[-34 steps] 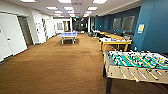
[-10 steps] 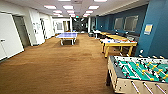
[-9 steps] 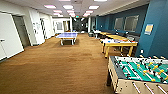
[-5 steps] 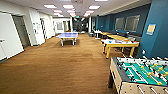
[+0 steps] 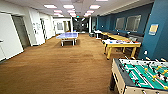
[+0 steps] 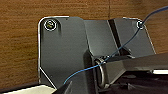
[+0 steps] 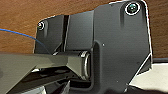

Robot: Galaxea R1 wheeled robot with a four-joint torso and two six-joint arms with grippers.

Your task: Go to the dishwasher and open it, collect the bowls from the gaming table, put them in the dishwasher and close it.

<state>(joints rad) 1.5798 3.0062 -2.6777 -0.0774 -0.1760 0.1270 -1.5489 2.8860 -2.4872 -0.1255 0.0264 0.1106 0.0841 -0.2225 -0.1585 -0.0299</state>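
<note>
Head view of a long carpeted hall. The gaming table [image 5: 142,75], a table-football table with a green field, rods of yellow and dark players and pale sides, stands at the lower right of the view, close to the robot and partly cut by the frame edge; its long axis runs from the near left corner away to the right. No bowls can be made out on it from here, and the dishwasher is not to be placed from these pictures. Judged from this layout, the gaming table lies ahead and to the robot's right, so the right arm would be the nearer one to it. Count of tables: one gaming table; one blue table-tennis table [image 5: 67,36] well apart, farther down the hall near the middle; one yellow-framed table [image 5: 122,44] beyond the gaming table along the blue wall [image 5: 160,35], with small objects on it too blurred to name, and further tables behind it that cannot be counted. A white door [image 5: 8,37] stands on the left. In both wrist views the robot's own dark plate hangs over brown carpet [image 6: 20,37]; whether either pincer is open or closed cannot be told.
</note>
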